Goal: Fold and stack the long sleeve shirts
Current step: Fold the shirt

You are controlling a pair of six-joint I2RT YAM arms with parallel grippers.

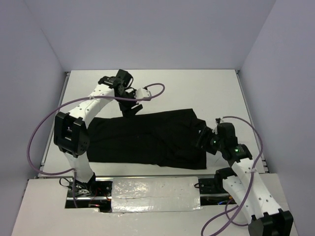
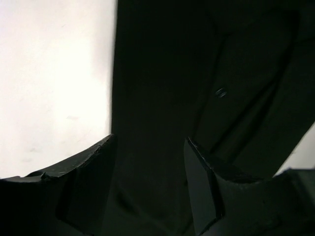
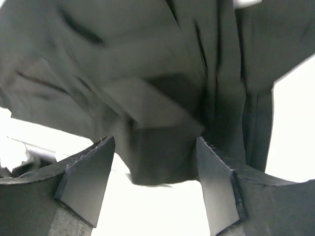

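One black long sleeve shirt (image 1: 147, 137) lies spread and partly folded across the middle of the white table. My left gripper (image 1: 131, 108) hovers at the shirt's far edge; in the left wrist view it (image 2: 150, 140) is open with dark fabric (image 2: 197, 73) below and between its jaws. My right gripper (image 1: 203, 136) is at the shirt's right end; in the right wrist view it (image 3: 155, 140) is open, and a folded corner of the shirt (image 3: 162, 157) lies between its jaws without being pinched. The neck label is not visible.
Grey walls enclose the white table (image 1: 187, 88) on the left, back and right. A shiny taped strip (image 1: 155, 194) runs along the near edge between the arm bases. Purple cables (image 1: 44, 123) loop beside both arms.
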